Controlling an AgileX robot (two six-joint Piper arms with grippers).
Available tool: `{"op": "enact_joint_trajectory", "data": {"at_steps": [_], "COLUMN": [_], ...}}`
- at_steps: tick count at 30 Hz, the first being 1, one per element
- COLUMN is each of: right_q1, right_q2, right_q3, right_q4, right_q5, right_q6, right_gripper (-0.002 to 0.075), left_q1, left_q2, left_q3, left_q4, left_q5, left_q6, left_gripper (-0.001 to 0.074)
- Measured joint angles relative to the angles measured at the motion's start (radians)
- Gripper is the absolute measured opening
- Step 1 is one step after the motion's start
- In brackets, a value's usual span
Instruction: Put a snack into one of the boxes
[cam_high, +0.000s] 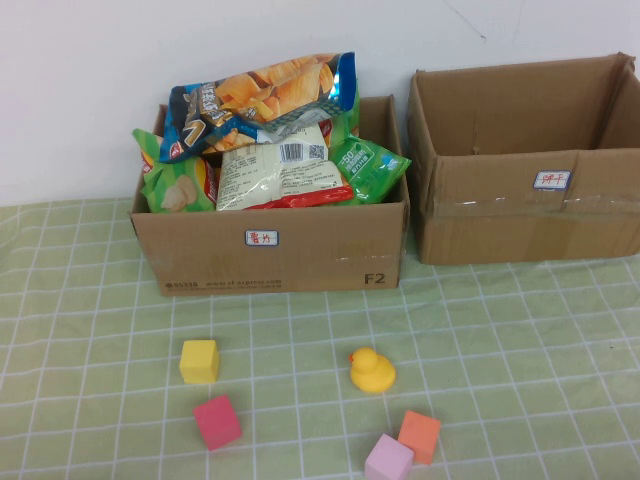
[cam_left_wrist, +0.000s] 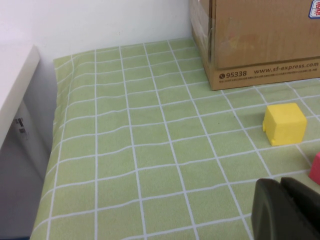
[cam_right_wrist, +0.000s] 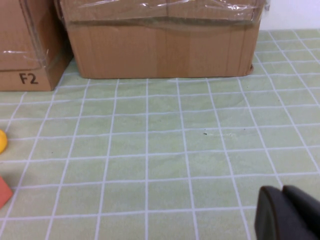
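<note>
Two cardboard boxes stand at the back of the green checked table. The left box (cam_high: 270, 250) is heaped with snack bags: a blue chip bag (cam_high: 255, 100) on top, a white packet (cam_high: 280, 170) and green bags (cam_high: 370, 165) under it. The right box (cam_high: 530, 210) looks empty inside. Neither arm shows in the high view. My left gripper (cam_left_wrist: 281, 186) is shut with nothing in it, high over the cloth near the table's left front, short of the yellow cube (cam_left_wrist: 284, 123). My right gripper (cam_right_wrist: 283, 192) is shut and empty, over the cloth in front of the right box (cam_right_wrist: 160, 47).
Toys lie on the cloth in front of the boxes: a yellow cube (cam_high: 199, 361), a red cube (cam_high: 216, 421), a yellow duck (cam_high: 371, 370), an orange cube (cam_high: 420, 435) and a pink cube (cam_high: 388, 460). The table's left edge (cam_left_wrist: 50, 150) drops off beside a white surface.
</note>
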Motion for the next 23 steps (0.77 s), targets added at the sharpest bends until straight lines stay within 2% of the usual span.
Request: {"op": "enact_joint_trajectory", "data": {"at_steps": [23], "right_q1": [0.0], "right_q2": [0.0], "right_q3": [0.0], "right_q4": [-0.009], "right_q5": [-0.002], "right_q6": [0.009], "right_gripper": [-0.0002], "left_q1": [0.0], "left_q2": [0.0], "left_q3": [0.0], "left_q4": [0.0], "left_q5": [0.0], "left_q6": [0.004], "left_gripper": [-0.0002]}}
